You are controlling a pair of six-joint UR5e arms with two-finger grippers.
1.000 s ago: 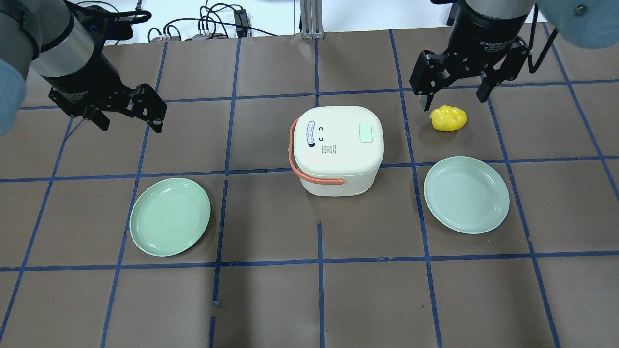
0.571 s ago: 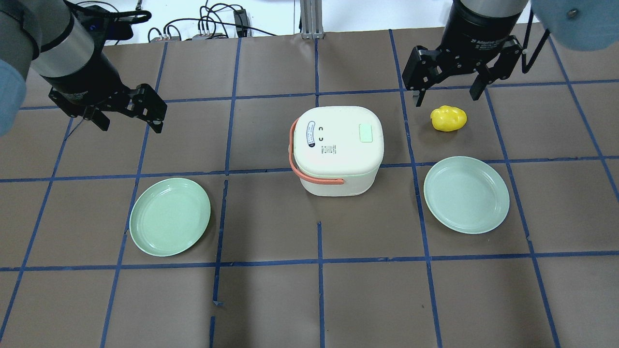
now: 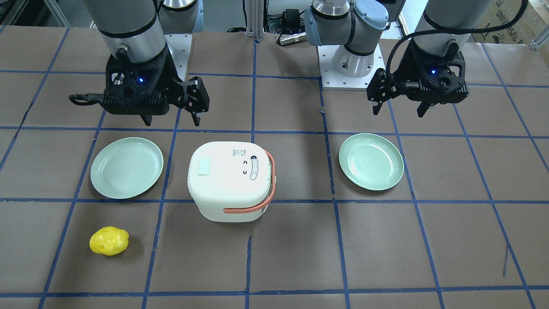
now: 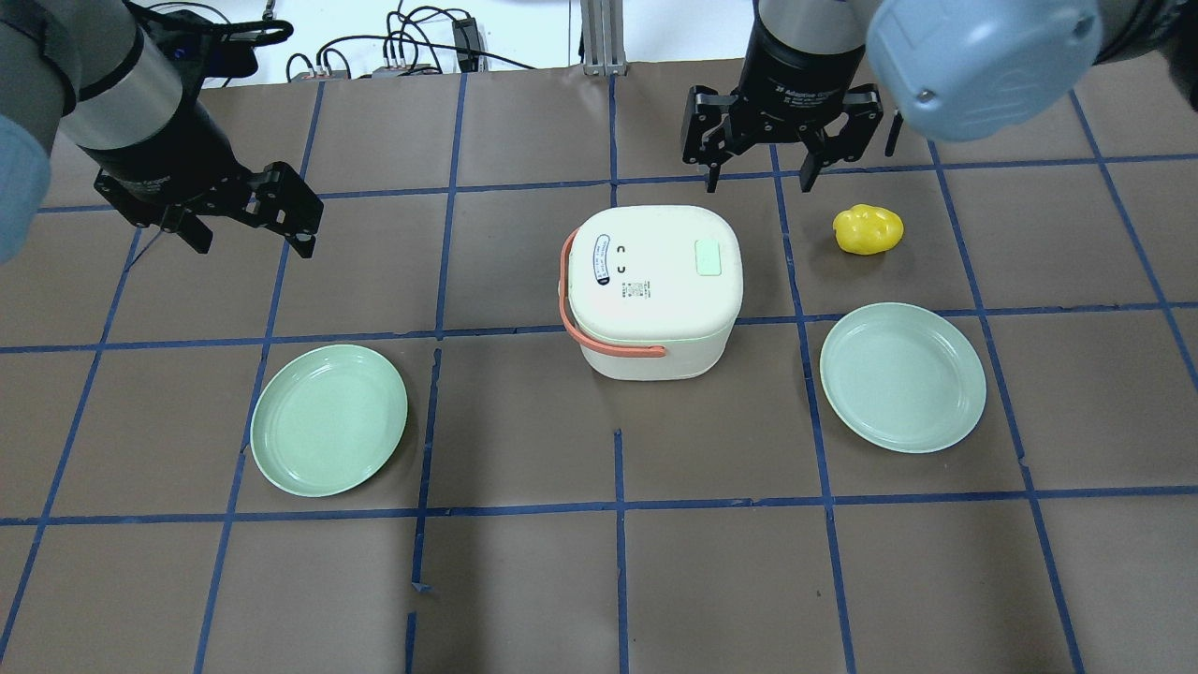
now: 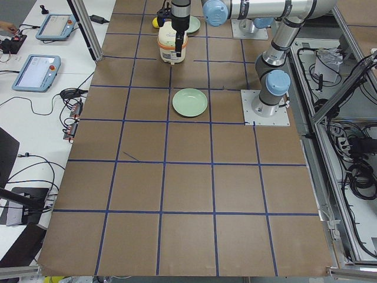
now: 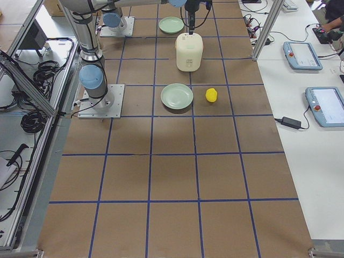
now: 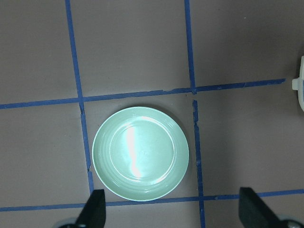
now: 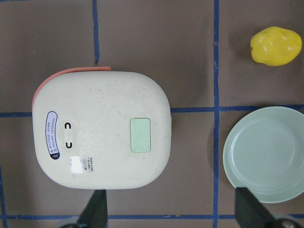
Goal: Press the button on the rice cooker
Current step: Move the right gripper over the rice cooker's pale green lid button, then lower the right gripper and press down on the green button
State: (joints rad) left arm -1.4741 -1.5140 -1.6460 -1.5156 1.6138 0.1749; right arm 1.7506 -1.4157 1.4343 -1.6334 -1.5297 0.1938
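Note:
The white rice cooker (image 4: 652,290) with an orange handle stands mid-table, lid shut. Its pale green button (image 4: 708,257) is on the lid's right part; it also shows in the right wrist view (image 8: 140,135) and the front view (image 3: 203,166). My right gripper (image 4: 760,173) is open and empty, hovering just beyond the cooker's far right edge, above it (image 3: 172,121). My left gripper (image 4: 253,245) is open and empty, far left of the cooker, above brown table (image 3: 398,112).
A yellow potato-like object (image 4: 869,229) lies right of the cooker. One green plate (image 4: 902,376) is at the right, another (image 4: 328,419) at the left, below my left gripper in its wrist view (image 7: 140,152). Blue tape lines grid the table.
My right gripper has moved left, from over the yellow object to beyond the cooker's far right edge. The left arm has not moved.

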